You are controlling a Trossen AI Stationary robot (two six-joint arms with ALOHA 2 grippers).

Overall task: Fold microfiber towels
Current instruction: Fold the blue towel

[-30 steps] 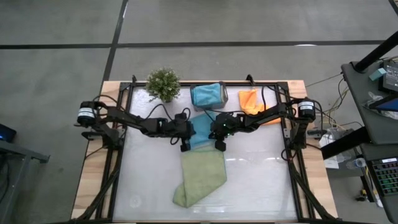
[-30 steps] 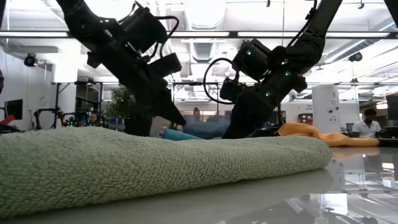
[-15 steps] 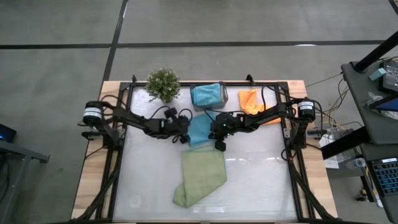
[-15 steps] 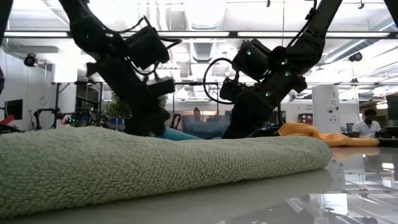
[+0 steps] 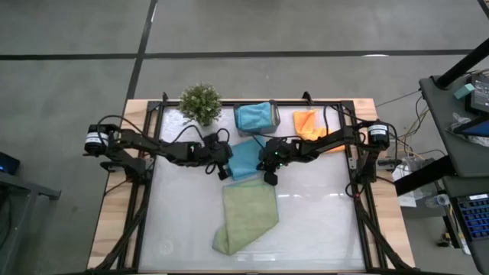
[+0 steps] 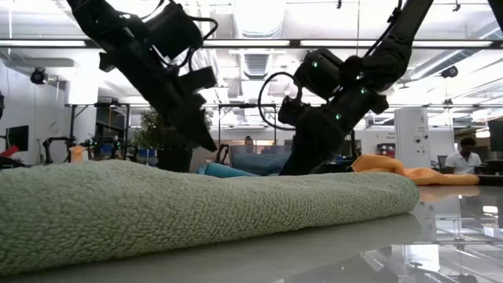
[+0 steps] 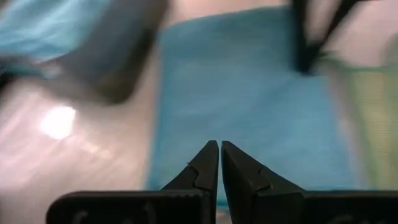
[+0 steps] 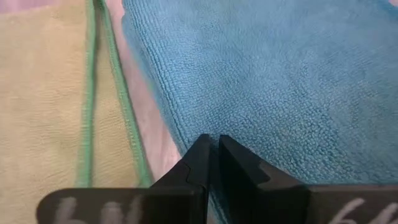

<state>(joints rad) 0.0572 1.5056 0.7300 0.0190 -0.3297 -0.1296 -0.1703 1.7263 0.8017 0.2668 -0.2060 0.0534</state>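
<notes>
Right now your left gripper (image 7: 219, 148) is clenched empty just above the teal towel (image 5: 244, 159) — your right gripper (image 8: 213, 142) pinches that towel's edge, with the light green towel (image 5: 246, 216) just beside its jaws.

Place: you're in a robotics lab | Signs: bare concrete floor (image 5: 69, 92) around the table (image 5: 114, 229) | equipment racks (image 6: 78, 126) and ceiling ducts (image 6: 259, 55) behind | a person (image 6: 468, 157) seated at a desk
</notes>
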